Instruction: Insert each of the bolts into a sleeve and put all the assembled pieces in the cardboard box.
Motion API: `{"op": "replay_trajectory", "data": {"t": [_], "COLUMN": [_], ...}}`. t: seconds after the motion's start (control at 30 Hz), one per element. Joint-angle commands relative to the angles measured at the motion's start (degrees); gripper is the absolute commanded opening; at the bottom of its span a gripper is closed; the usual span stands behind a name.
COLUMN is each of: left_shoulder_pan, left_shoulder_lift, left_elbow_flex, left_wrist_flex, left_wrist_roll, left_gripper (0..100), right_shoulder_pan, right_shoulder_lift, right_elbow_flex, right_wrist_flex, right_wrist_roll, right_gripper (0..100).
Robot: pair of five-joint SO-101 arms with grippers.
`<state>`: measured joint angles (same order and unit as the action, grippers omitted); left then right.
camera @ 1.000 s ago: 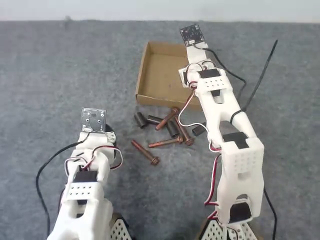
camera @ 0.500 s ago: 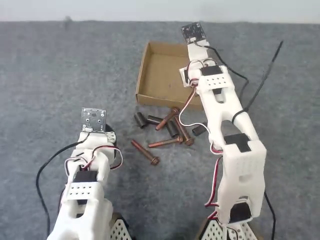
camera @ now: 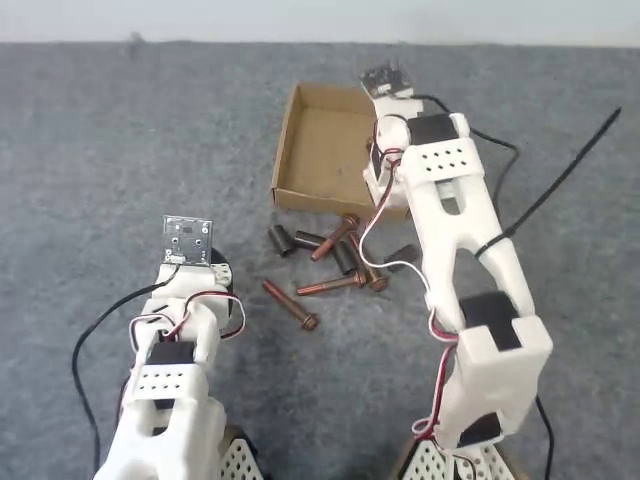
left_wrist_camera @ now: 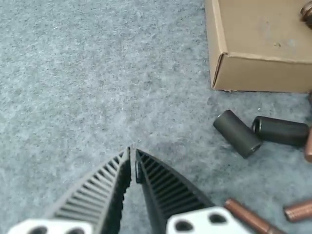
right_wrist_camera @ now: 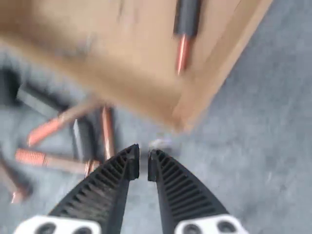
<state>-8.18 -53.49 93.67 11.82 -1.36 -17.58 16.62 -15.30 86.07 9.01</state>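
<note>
The cardboard box [camera: 283,150] lies open at the back of the table, and one bolt set in a dark sleeve [right_wrist_camera: 184,29] rests inside it. Loose copper bolts [camera: 290,305] [camera: 330,286] [camera: 335,237] and dark sleeves [camera: 279,241] [camera: 309,240] [camera: 400,258] are scattered just in front of the box. My right gripper [right_wrist_camera: 143,152] hangs shut and empty over the carpet by the box's near right corner [right_wrist_camera: 181,117]. On the near left, my left gripper [left_wrist_camera: 132,155] is shut and empty above bare carpet, short of two sleeves [left_wrist_camera: 237,132] [left_wrist_camera: 280,130].
Grey carpet [camera: 120,140] covers the whole table, with bare stretches left of the box and in front of the pile. The right arm's body [camera: 455,210] stretches over the pile's right side. A black cable [camera: 560,170] trails off to the right.
The right arm has drawn back from over the box towards its near right corner. The left arm has not moved.
</note>
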Motion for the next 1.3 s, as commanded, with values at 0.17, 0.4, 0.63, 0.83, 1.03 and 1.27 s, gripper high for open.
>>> {"op": "replay_trajectory", "data": {"t": [0.17, 0.4, 0.63, 0.83, 1.03, 1.27], "left_shoulder_pan": [-0.35, -0.35, -0.35, -0.35, -0.35, -0.35], "left_shoulder_lift": [-1.49, -1.49, -1.49, -1.49, -1.49, -1.49], "left_elbow_flex": [-0.92, -0.92, -0.92, -0.92, -0.92, -0.92], "left_wrist_flex": [0.00, 0.00, 0.00, 0.00, 0.00, 0.00], "left_wrist_roll": [-0.70, -0.70, -0.70, -0.70, -0.70, -0.70], "left_gripper": [1, 1, 1, 1, 1, 1], "right_shoulder_pan": [-0.57, -0.40, -0.31, -0.04, -0.40, -0.40], "right_shoulder_lift": [-17.45, -31.08, -37.49, -40.31, -40.48, -34.95], "right_elbow_flex": [9.67, 28.40, 39.38, 45.01, 47.03, 46.95], "right_wrist_flex": [6.55, -0.31, -2.95, -6.29, -11.03, -11.12], "right_wrist_roll": [3.96, 4.04, 15.82, 32.88, 42.81, 51.43], "right_gripper": [0.6, 0.6, 0.6, 0.6, 0.7, 6.3]}}
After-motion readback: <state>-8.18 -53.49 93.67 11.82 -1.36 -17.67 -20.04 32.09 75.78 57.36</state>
